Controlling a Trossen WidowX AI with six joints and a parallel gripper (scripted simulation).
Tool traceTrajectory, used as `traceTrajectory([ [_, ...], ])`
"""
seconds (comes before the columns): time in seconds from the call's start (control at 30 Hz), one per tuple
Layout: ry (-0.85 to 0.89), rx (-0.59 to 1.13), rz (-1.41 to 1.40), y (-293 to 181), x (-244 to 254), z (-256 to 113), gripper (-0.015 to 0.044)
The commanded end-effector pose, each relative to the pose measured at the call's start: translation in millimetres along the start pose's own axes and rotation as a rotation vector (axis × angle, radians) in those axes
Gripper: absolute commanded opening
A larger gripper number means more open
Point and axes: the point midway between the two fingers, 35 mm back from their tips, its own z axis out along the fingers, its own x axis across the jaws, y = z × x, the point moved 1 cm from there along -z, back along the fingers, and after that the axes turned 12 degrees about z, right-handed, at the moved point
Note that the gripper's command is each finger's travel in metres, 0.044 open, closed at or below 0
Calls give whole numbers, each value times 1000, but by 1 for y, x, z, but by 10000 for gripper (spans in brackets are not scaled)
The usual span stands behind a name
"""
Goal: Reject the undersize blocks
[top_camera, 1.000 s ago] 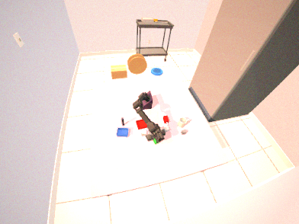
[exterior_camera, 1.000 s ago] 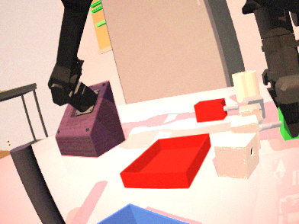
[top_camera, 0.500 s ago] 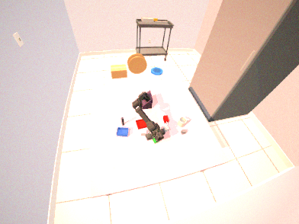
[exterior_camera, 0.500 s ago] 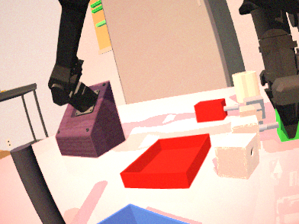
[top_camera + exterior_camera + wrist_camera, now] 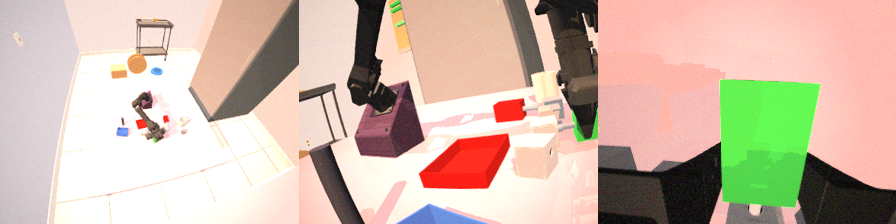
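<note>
My gripper [image 5: 155, 138] [image 5: 586, 131] [image 5: 758, 143] is shut on the green gauge [image 5: 578, 133] [image 5: 765, 115]. Its grey pin [image 5: 568, 125] [image 5: 754, 209] points at a block [image 5: 738, 215], its end at the dark round hole. Part of the pin shows between handle and block; how deep it sits cannot be told. A pale block [image 5: 529, 154] with a side hole stands nearest in the exterior view, right of the red tray [image 5: 140, 124] [image 5: 471, 158]. More blocks stand behind it in a row, partly hiding each other. The red tray is empty.
A red handle [image 5: 165, 119] [image 5: 509, 111] with a grey pin lies behind the red tray. A blue tray [image 5: 122, 132] [image 5: 430, 217], a black cylinder [image 5: 123, 121] [image 5: 333, 183], a cream mug [image 5: 181, 122] [image 5: 543, 85] and the purple arm base [image 5: 390, 129] stand around.
</note>
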Motion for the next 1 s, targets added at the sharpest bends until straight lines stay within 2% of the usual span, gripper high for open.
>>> traceTrajectory([
  [0.0, -4, -8, -3, -1, -1, -2, 0],
  [0.97, -4, -7, -4, -17, -5, -3, 0],
])
